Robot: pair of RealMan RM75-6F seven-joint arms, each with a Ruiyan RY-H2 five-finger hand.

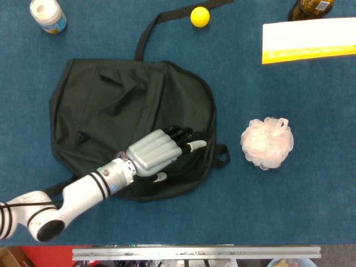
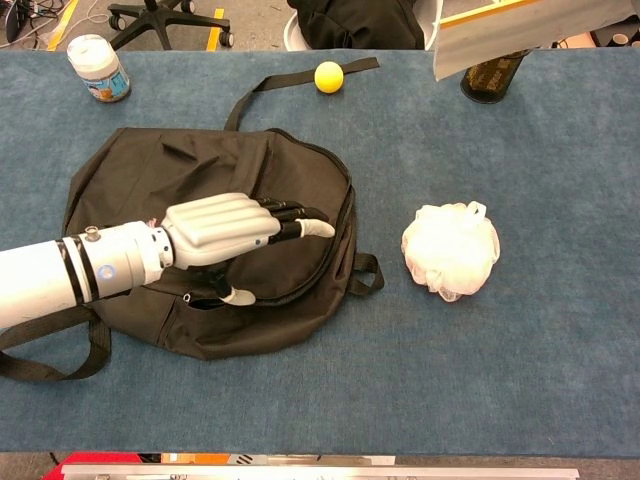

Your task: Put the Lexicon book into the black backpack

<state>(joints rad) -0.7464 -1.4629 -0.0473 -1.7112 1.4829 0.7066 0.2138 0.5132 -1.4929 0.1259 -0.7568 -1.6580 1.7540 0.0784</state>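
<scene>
Book [image 1: 309,40] cut off at right frame edge; right hand not visible. Bottle [image 2: 494,76] partly hidden behind book. Backpack [image 1: 111,100] zip partly covered by left hand [image 1: 156,153].
</scene>
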